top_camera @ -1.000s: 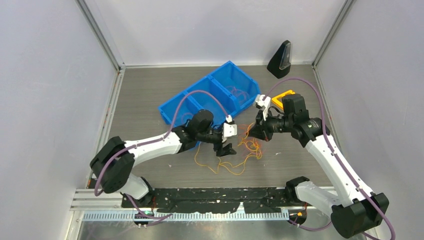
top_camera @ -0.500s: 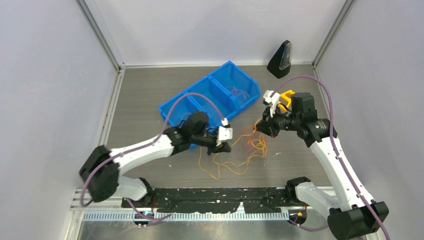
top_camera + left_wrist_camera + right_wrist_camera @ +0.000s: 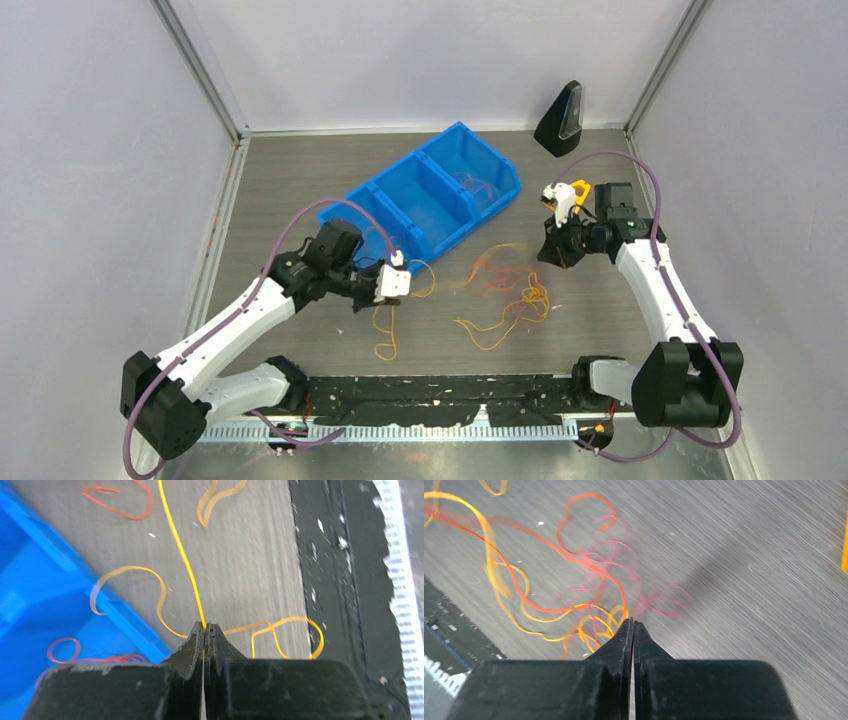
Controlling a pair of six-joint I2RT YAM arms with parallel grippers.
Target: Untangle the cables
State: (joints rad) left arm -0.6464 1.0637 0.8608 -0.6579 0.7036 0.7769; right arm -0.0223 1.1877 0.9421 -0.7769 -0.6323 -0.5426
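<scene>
**Only the left claw gripping, tangle loosened but not cleared**

The cables point(image 3: 503, 288) lie on the desk point(image 3: 300, 170) between the two arms, just in front of the blue bin point(image 3: 470, 215). From above they form a loose, spread cluster rather than a tight ball. Strands cross one another near the middle.

The left claw point(image 3: 205, 626) is pressed together on a yellow cable point(image 3: 181, 552). This strand runs straight and taut away from the tips, while other yellow loops lie slack on the desk beside it. One of those loops touches the bin's edge.

The right claw point(image 3: 632, 622) is also pressed together. It appears to pinch a red-orange cable point(image 3: 574, 557) at the tips, but it is empty and that cable is on the desk below. Thin pink cable point(image 3: 624, 570) curls through the same patch and overlaps the red-orange and yellow strands.

In the overhead view the left claw point(image 3: 388, 288) and right claw point(image 3: 556, 252) sit well apart on either side of the cluster. That suggests the pull-apart step is in hand.

A few red loops point(image 3: 65, 650) already rest inside the bin, so some sorting seems done. The yellow, red-orange and pink strands on the desk cross in several places, so I judge most of the separating is left to do.
</scene>
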